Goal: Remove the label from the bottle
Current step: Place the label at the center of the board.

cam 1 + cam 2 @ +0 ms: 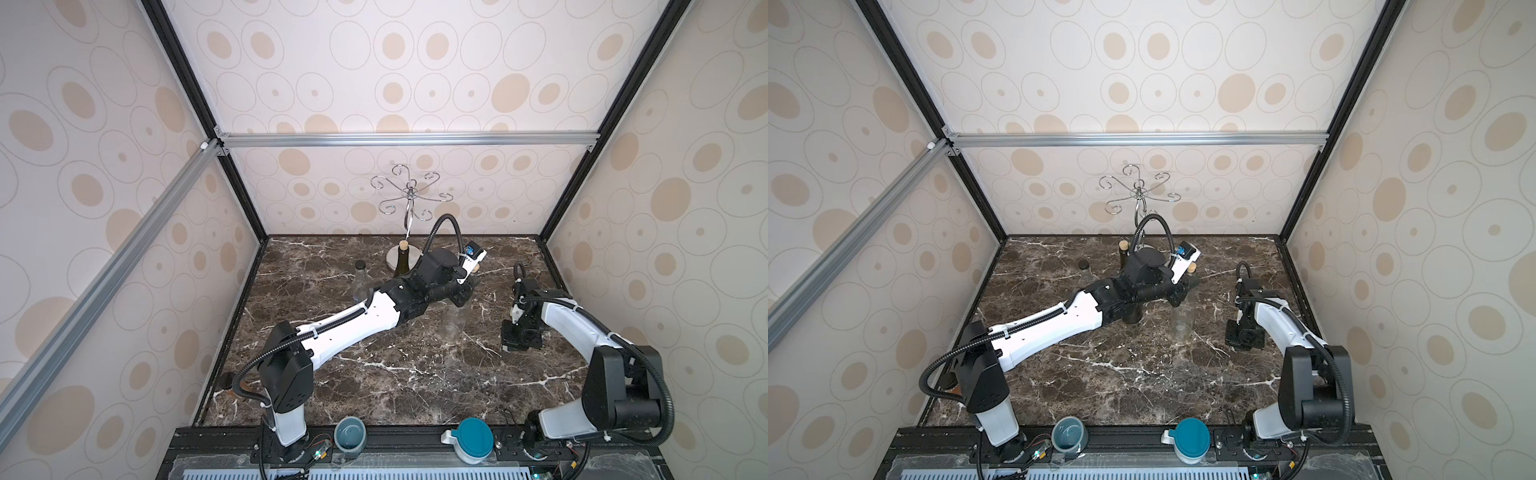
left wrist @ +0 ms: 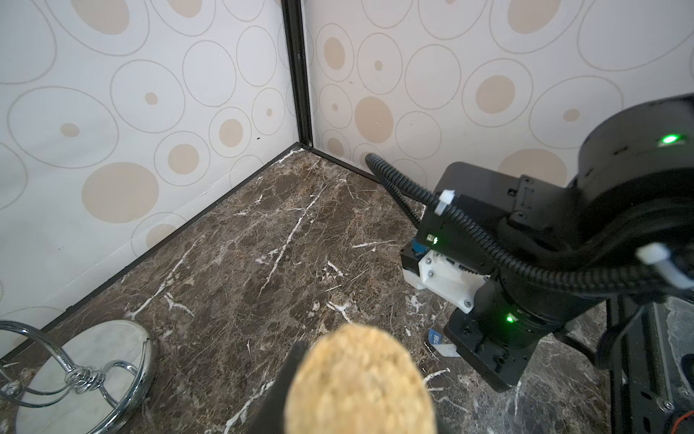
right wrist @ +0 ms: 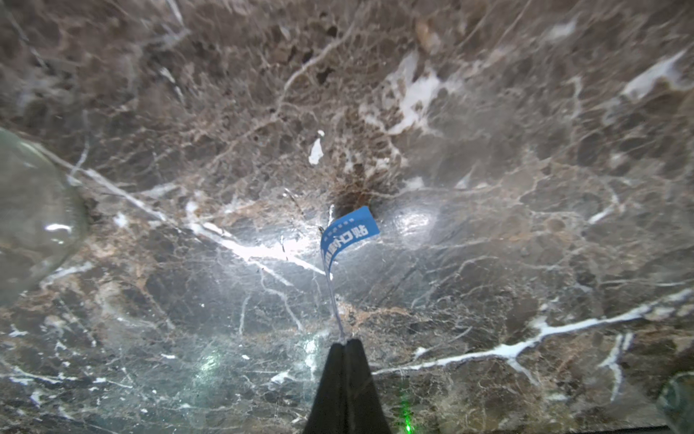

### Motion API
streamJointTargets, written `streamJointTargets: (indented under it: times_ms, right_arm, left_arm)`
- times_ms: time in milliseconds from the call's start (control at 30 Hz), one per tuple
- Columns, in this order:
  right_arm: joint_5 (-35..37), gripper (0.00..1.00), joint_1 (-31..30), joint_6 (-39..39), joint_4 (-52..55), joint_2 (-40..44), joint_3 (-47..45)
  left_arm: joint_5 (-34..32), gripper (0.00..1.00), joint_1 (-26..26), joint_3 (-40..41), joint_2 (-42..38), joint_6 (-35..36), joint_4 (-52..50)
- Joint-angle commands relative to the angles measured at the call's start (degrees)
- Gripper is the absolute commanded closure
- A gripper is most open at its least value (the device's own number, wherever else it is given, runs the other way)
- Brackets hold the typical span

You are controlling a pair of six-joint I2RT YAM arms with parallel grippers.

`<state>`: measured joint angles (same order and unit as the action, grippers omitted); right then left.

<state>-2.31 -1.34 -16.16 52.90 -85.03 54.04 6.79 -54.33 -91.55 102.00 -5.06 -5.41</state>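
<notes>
Pinching the label [image 3: 351, 231] between them, right fingers [image 3: 333, 379] meet; left fingers [image 2: 281, 394] clasp the bottle [image 1: 454, 326].

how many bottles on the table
3: a clear black-capped bottle back left, a dark corked bottle beside the wire rack, a clear corked bottle held by the left pincer. The arm may hide more.

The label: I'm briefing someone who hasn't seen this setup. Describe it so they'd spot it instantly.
On the brown marble table, find the right arm's end effector, shut above the surface. Its tips pinch the label, a thin curling strip; its bright blue end with white characters sets it apart from the clear bottle nearby.
</notes>
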Motion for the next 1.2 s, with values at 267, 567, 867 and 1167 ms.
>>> streamJointTargets:
  times_ms: [267,567,867,1167]
  right_arm:
    - [-4.62,0.96,-0.33,0.24,-5.62,-3.73,-1.44]
    - [-5.12,0.91,-0.37,0.68,-8.71,-6.17,-2.31]
    - [-5.6,0.86,-0.33,1.08,-11.46,-8.28,-2.54]
    - [-6.33,0.77,-0.33,0.7,-12.22,-9.93,-3.41]
  left_arm:
    - [1.39,0.84,-0.27,0.75,1.25,-0.92,-3.99]
    - [1.48,0.84,-0.3,1.11,0.94,-1.09,-3.99]
    - [1.48,0.84,-0.25,1.2,0.84,-1.27,-3.99]
    - [1.2,0.84,-0.27,1.29,0.82,-1.08,-4.17]
